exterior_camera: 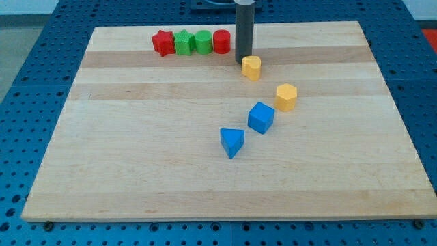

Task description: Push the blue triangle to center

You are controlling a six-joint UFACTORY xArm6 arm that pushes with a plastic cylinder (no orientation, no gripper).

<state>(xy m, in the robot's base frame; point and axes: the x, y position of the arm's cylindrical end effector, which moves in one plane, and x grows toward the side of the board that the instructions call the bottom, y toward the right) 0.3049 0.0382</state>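
Note:
The blue triangle [232, 142] lies a little below and right of the board's middle. A blue cube [261, 117] sits just up and to the right of it. My tip [242, 61] rests near the view's top, touching or nearly touching the upper left of a yellow block [252, 67]. The tip is far above the blue triangle, with the blue cube off to the right of the line between them.
A second yellow block [286, 97], hexagonal, sits right of the blue cube. A row along the view's top holds a red star [162, 42], a green block [184, 42], a green cylinder [203, 42] and a red cylinder [221, 42]. The wooden board [136, 150] lies on a blue perforated table.

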